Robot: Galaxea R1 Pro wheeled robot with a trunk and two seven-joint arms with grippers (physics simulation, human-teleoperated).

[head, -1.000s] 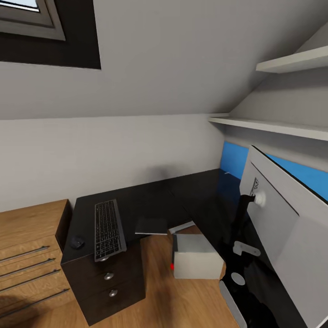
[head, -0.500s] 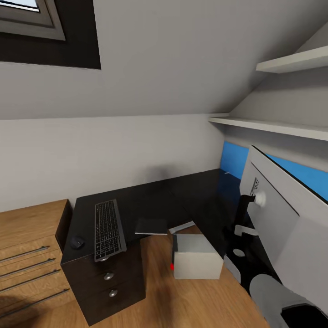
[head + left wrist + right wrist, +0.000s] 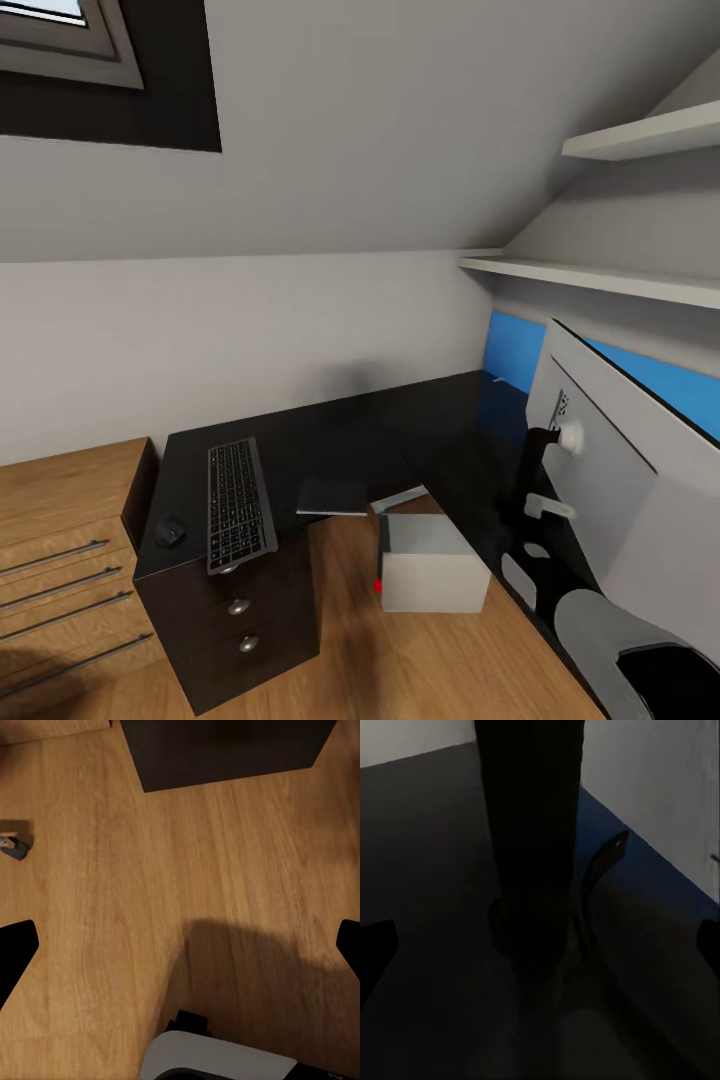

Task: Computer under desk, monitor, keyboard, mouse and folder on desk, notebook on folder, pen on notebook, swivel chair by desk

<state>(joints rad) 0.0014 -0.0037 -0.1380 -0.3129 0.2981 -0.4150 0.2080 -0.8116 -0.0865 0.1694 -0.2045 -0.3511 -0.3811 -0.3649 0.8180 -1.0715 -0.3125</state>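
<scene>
- The monitor is seen from its pale back in the head view, standing on the right wing of the desk, close to the blue wall panel
- In the right wrist view the monitor's thin black stand rises straight ahead from the glossy desk top; the right gripper's dark fingertips sit wide apart at the frame edges, nothing between them
- The left gripper is likewise spread and empty, its fingertips over bare wood floor
- The keyboard and mouse lie on the desk's left wing; the notebook lies at the desk edge beside them
- The computer rests on the floor in the desk's inner corner
- Handling judgement: the monitor is likely rigid, top-heavy and prone to tipping; the screen face is fragile, and the glossy top may let the base slide
- Hold is best taken low on the stand, not on the panel
</scene>
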